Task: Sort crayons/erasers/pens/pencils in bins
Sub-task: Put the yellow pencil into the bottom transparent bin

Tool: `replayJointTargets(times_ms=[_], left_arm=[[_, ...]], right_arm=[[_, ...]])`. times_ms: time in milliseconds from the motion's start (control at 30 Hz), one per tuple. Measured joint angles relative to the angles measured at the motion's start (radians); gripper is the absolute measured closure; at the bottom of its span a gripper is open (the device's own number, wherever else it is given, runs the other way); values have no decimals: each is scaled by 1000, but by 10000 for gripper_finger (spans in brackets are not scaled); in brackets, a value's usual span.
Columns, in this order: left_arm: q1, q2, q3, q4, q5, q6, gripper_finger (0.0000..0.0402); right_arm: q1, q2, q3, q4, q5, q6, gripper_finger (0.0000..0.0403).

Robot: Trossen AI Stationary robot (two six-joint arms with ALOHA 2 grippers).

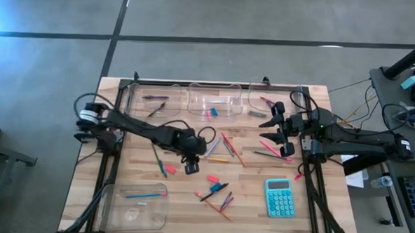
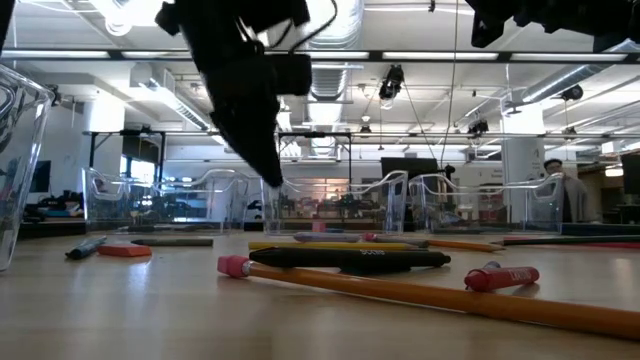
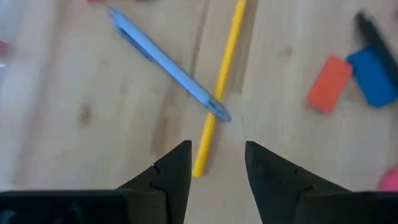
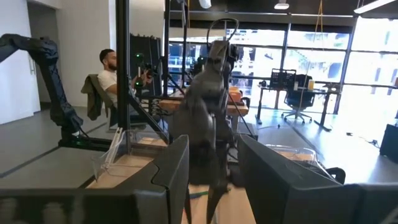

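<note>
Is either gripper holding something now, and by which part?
Nothing. The left gripper is open above a yellow pencil; the right gripper is open and empty.

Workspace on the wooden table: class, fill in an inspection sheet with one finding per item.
Surface: wooden table, slatted, bare between items.
Job's things: three bins along the far edge, one bin near the front-left; pencils, pens and erasers lie loose mid-table.
Clutter: teal calculator.
End effectors: left end effector open above a yellow pencil crossed by a blue pen; right end effector open, empty, raised at the right side.
Cables: black cables looped at the left arm's base.
Surroundings: people at desks behind.
</note>
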Motion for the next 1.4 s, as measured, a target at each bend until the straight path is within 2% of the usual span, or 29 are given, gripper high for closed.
replayJointTargets(times_ms=[200,600,1033,1400], left_arm=[[32,106,0,-1,85,19,267],[57,179,4,-4,94,54,271],[57,201,2,-32,97,62,367],[49,186,1,-35,158,84,382]], right_arm=[[0,0,0,-3,0,-1,275],[0,0,0,-5,0,-4,275],[0,0,0,-5,0,-5,275],[0,0,0,-5,0,-5,275]])
